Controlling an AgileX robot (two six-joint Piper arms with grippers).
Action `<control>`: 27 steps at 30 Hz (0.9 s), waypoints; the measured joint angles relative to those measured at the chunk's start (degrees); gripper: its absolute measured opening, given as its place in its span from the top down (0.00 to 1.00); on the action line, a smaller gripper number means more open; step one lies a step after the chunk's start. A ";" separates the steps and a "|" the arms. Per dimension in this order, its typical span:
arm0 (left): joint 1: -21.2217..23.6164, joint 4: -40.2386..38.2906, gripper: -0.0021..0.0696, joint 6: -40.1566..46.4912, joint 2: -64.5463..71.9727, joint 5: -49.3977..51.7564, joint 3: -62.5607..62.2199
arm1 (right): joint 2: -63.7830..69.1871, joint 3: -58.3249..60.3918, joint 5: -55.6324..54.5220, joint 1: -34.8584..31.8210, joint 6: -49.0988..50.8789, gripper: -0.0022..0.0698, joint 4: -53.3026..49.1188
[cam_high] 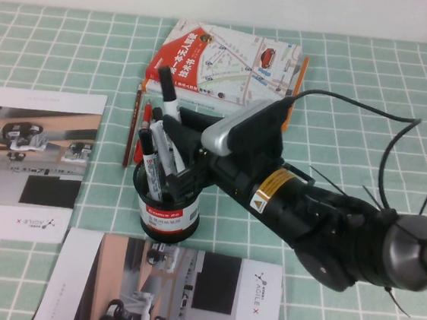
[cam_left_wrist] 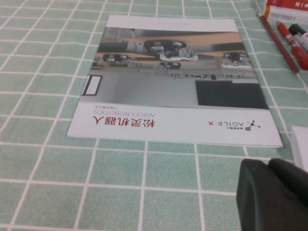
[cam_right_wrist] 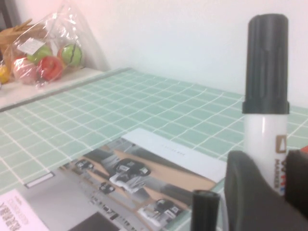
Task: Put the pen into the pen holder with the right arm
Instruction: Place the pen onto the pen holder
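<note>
The pen, with a white barrel and black cap, stands nearly upright with its cap on top, gripped in my right gripper. In the right wrist view the pen rises between the black fingers. The gripper sits directly over the pen holder, a black mesh cup with a red-and-white label. The pen's lower end is hidden behind the fingers at the cup's mouth. Other black-capped markers stand in the cup; one cap shows beside the fingers. My left gripper is shut and empty, low over the tablecloth.
A red-capped marker and a brown pencil lie behind the cup. A book lies at the back. Brochures lie at the left and front. A bag of fruit sits off the table.
</note>
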 joint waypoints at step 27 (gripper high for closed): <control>0.00 0.00 0.98 0.00 0.00 0.00 0.00 | 3.56 -2.76 9.71 0.00 -2.74 0.55 -2.00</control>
